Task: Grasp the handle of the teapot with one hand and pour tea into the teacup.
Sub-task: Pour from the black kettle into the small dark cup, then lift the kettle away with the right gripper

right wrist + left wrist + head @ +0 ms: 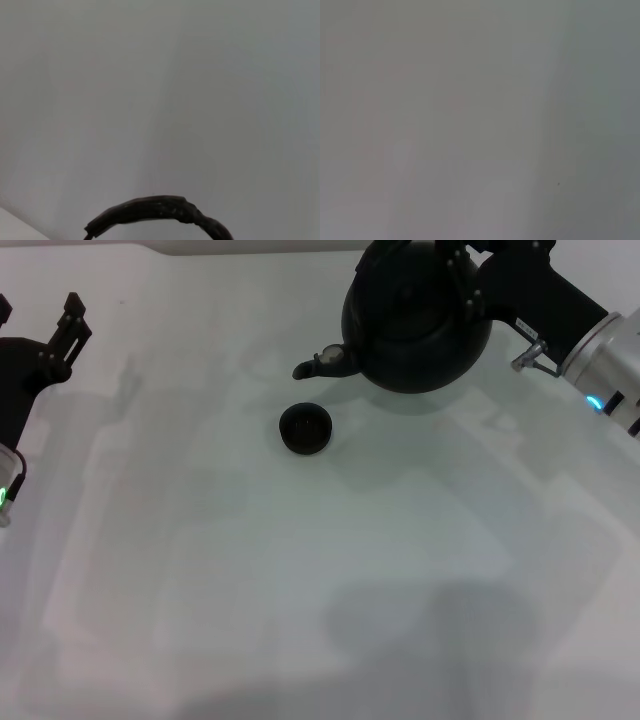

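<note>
- Tiny round black teacup (305,428) sitting alone on the pale surface (300,590), near the middle.
- Just past it, black-tipped spout of the big round black teapot (415,325) pointing toward the cup, not touching.
- Right gripper (455,275) closed around the thick black arched handle (155,210).
- Left gripper (62,335) off at the left edge, holding nothing, fingers spread.

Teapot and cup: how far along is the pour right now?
Done: the right gripper is at the handle of the teapot, which looks lifted off the table. In hand: the spout points toward the teacup but ends short of it. Left: bring the spout over the cup, tip and pour. The left gripper is parked at the left edge.
</note>
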You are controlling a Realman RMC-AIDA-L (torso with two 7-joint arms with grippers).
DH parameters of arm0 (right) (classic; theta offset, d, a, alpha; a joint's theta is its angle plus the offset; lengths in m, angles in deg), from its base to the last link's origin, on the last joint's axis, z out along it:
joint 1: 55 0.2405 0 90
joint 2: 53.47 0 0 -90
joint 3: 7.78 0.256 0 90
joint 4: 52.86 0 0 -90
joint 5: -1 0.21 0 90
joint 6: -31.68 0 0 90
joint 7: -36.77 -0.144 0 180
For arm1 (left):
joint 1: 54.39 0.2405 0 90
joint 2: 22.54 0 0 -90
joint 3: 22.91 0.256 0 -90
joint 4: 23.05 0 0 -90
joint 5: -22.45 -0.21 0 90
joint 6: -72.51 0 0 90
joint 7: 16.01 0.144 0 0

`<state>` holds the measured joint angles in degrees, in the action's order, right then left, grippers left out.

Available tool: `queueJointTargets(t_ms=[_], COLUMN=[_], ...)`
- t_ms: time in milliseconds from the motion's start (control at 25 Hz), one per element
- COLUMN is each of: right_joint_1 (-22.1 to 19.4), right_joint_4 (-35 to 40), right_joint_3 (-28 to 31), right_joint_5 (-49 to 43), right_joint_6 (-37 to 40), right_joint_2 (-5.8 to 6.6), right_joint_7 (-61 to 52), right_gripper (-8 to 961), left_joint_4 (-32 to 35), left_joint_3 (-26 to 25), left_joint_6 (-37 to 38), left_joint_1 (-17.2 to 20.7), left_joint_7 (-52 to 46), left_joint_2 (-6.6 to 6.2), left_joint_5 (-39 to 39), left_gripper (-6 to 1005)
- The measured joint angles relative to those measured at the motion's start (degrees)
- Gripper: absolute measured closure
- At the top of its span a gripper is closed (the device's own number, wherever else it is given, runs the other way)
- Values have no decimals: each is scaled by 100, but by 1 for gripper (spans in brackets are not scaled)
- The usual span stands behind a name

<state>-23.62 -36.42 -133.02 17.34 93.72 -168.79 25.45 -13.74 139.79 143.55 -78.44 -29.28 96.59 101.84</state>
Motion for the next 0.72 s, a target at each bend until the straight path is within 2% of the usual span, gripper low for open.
queueJointTargets(t_ms=[720], right_joint_1=[-18], right_joint_4=[0], right_joint_3=[-21], right_joint_5=[0], right_joint_6=[71], right_joint_2=[0], right_joint_7=[703], right_gripper=[791], left_joint_4=[0], left_joint_3=[7], left_joint_6=[-73], left_joint_1=[6], left_joint_7=[-155], left_joint_2=[-4], left_joint_5=[-21], left_gripper=[111])
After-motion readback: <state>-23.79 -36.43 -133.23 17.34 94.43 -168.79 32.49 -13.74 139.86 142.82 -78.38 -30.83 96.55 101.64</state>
